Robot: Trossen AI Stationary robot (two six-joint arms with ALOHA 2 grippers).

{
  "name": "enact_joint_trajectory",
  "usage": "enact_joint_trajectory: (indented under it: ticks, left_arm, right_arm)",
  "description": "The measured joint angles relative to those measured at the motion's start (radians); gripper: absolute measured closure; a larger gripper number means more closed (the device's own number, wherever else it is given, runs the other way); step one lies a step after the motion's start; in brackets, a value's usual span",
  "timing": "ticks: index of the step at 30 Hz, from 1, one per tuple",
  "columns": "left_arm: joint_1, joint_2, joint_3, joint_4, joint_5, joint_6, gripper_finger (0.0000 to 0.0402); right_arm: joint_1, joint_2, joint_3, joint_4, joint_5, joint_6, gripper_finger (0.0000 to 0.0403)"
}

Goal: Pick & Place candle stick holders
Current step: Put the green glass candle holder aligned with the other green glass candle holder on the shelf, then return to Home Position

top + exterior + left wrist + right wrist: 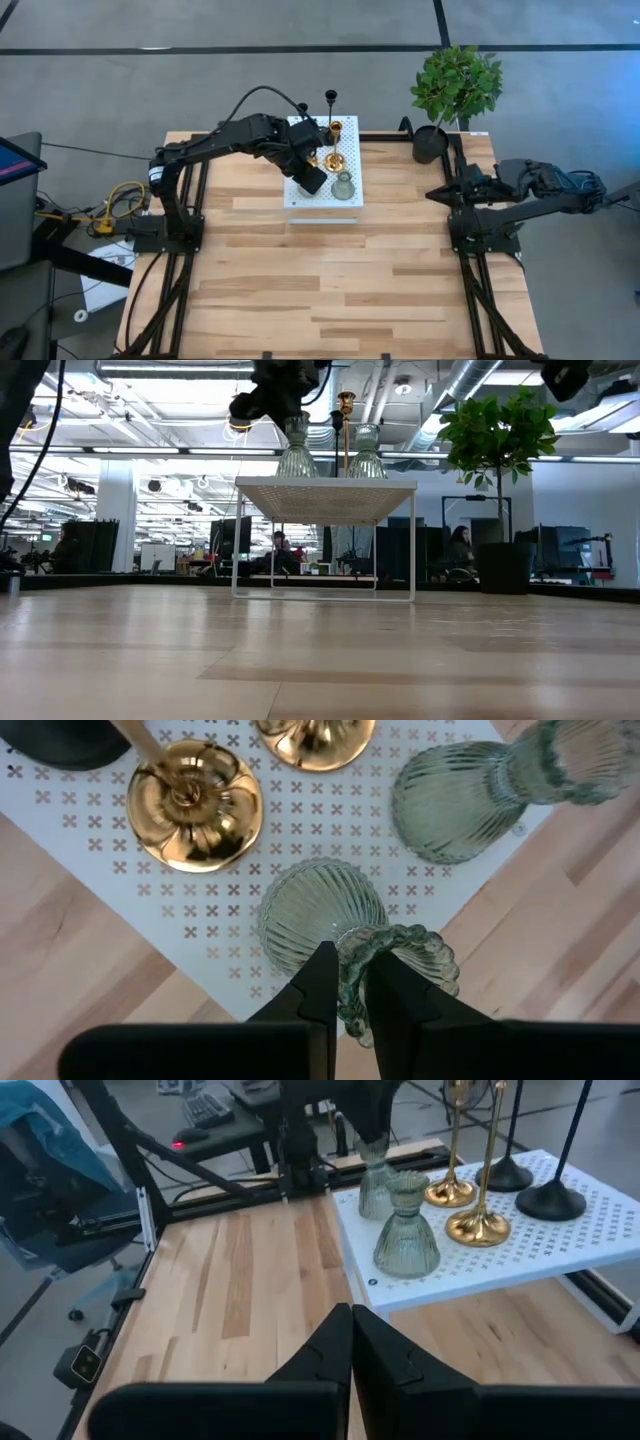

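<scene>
- Left gripper (345,1005) is over the white perforated stand (350,190), its fingers pinched on the scalloped rim of one grey-green holder (325,920) (ribbed glass, base on the stand near its edge).
- Second grey-green holder (470,795) stands just beside the first, upright.
- Two gold holders (190,805) and two black holders (330,97) stand farther back on the same stand.
- Right gripper (352,1342) is fully closed, empty, waiting above the table at its right side.

Six candle stick holders upright on white perforated stand (560,1245) — black pair (550,1200) at 12 o'clock, gold pair (192,802) centre, grey-green ribbed pair (320,915) at 6 o'clock, one rim-pinched.
</scene>
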State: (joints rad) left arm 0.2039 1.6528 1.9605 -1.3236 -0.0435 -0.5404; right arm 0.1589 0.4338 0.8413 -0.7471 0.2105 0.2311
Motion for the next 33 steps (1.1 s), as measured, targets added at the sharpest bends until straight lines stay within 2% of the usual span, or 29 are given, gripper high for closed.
enact_joint_trajectory:
  ticks: [7, 12, 17, 24, 33]
  left_arm:
    - [0.007, -0.003, -0.026, 0.012, -0.007, -0.018, 0.0367]
    - [0.021, -0.003, -0.042, 0.036, -0.023, -0.017, 0.0318]
    - [0.032, -0.001, -0.043, 0.075, -0.023, -0.014, 0.0295]
    - [0.034, -0.002, -0.044, 0.075, -0.021, -0.014, 0.029]
    - [0.032, -0.03, -0.045, 0.075, 0.048, -0.017, 0.0288]
  right_arm:
    - [0.0, -0.012, 0.0, 0.0, 0.0, -0.021, 0.0403]
    - [0.0, -0.012, 0.0, -0.001, 0.0, -0.021, 0.0403]
    - [0.0, -0.012, 0.0, -0.001, 0.0, -0.021, 0.0403]
    - [0.0, -0.012, 0.0, -0.002, 0.0, -0.021, 0.0403]
    - [0.0, -0.012, 0.0, -0.002, 0.0, -0.021, 0.0403]
